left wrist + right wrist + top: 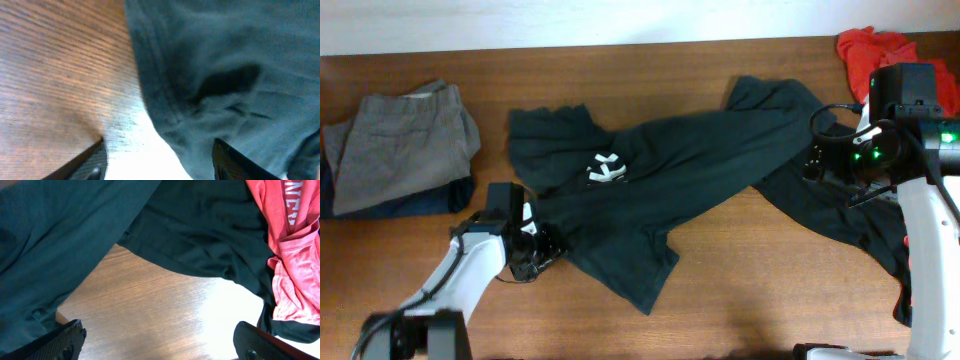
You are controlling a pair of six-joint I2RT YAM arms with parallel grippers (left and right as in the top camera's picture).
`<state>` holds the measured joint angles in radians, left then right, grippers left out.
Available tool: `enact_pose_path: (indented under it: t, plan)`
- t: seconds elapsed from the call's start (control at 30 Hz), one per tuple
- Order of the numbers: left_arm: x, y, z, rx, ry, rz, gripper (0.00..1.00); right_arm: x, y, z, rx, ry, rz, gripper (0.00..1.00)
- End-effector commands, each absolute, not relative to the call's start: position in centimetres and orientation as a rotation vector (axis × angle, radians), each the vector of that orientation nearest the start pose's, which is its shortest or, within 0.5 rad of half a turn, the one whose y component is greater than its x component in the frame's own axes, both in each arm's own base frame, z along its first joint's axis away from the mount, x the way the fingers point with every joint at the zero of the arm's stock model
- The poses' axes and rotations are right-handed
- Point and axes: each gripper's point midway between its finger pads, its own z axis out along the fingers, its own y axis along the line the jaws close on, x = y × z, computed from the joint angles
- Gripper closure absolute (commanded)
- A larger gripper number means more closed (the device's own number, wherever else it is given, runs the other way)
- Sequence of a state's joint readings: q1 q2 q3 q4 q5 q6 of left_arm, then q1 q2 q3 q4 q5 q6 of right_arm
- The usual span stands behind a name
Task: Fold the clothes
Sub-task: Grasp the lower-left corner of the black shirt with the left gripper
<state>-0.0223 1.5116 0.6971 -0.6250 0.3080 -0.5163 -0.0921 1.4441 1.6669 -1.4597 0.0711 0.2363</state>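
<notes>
White arm links (470, 268), black jaws, green lights (861, 156)

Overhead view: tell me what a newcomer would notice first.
A large crumpled black cotton T-shirt sprawls diagonally across the middle of the brown wooden table, white print showing. Folded grey trousers lie at the far left edge, and a bunched red shirt sits in the top right corner.

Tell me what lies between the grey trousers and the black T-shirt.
Nothing but bare wooden table: in the overhead view, a strip of it separates the grey trousers from the black T-shirt.
</notes>
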Motion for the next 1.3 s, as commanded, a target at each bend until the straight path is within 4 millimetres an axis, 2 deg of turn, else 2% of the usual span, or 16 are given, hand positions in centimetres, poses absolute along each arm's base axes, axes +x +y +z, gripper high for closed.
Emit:
enact_pose_path:
  t: [0.0, 0.07, 0.13, 0.23, 0.4, 0.47, 0.5, 0.57, 0.6, 0.63, 0.73, 0.9, 1.07, 1.17, 1.27]
  plan:
    - [24.4, -6.3, -1.7, -0.751, 3.018, -0.545, 0.33, 29.0, -4.5, 25.6, 0.497, 2.760, -0.094, 0.01]
    - [24.7, -7.1, -2.2, -0.750, 3.020, -0.618, 0.35, 29.0, -4.5, 25.6, 0.497, 2.760, -0.094, 0.01]
    - [24.4, -8.0, -2.8, -0.760, 3.046, -0.701, 0.51, 29.0, -4.5, 25.6, 0.497, 2.762, -0.094, 0.01]
    - [24.1, -8.2, -2.8, -0.768, 3.060, -0.720, 0.67, 28.9, -4.5, 25.6, 0.497, 2.763, -0.095, 0.01]
    - [23.3, -8.2, -2.8, -0.781, 3.088, -0.714, 0.71, 28.9, -4.5, 25.6, 0.497, 2.763, -0.095, 0.01]
    - [23.2, -8.2, -2.8, -0.784, 3.092, -0.712, 0.70, 28.9, -4.5, 25.6, 0.497, 2.763, -0.095, 0.01]
    - [23.2, -8.2, -2.8, -0.784, 3.091, -0.712, 0.65, 28.9, -4.5, 25.6, 0.497, 2.763, -0.095, 0.01]
    - [22.9, -8.2, -2.8, -0.794, 3.105, -0.711, 0.44, 28.9, -4.5, 25.6, 0.497, 2.763, -0.095, 0.01]
    - [22.5, -8.2, -2.8, -0.806, 3.121, -0.709, 0.37, 28.9, -4.5, 25.6, 0.497, 2.763, -0.095, 0.01]
    - [22.1, -8.2, -2.7, -0.819, 3.137, -0.706, 0.35, 28.9, -4.5, 25.6, 0.497, 2.763, -0.095, 0.01]
    - [21.4, -8.2, -2.7, -0.838, 3.165, -0.698, 0.34, 28.9, -4.5, 25.6, 0.497, 2.763, -0.095, 0.01]
    - [22.1, -8.0, -2.8, -0.816, 3.137, -0.688, 0.35, 28.9, -4.5, 25.6, 0.497, 2.765, -0.095, 0.01]
    - [22.6, -9.3, -3.0, -0.696, 3.132, -0.675, 0.38, 28.9, -4.5, 25.6, 0.497, 2.765, -0.095, 0.01]
    - [22.7, -9.8, -3.2, -0.632, 3.135, -0.648, 0.49, 28.9, -4.5, 25.6, 0.497, 2.765, -0.095, 0.01]
    - [22.8, -9.9, -3.2, -0.621, 3.132, -0.645, 0.74, 28.9, -4.5, 25.6, 0.497, 2.765, -0.095, 0.01]
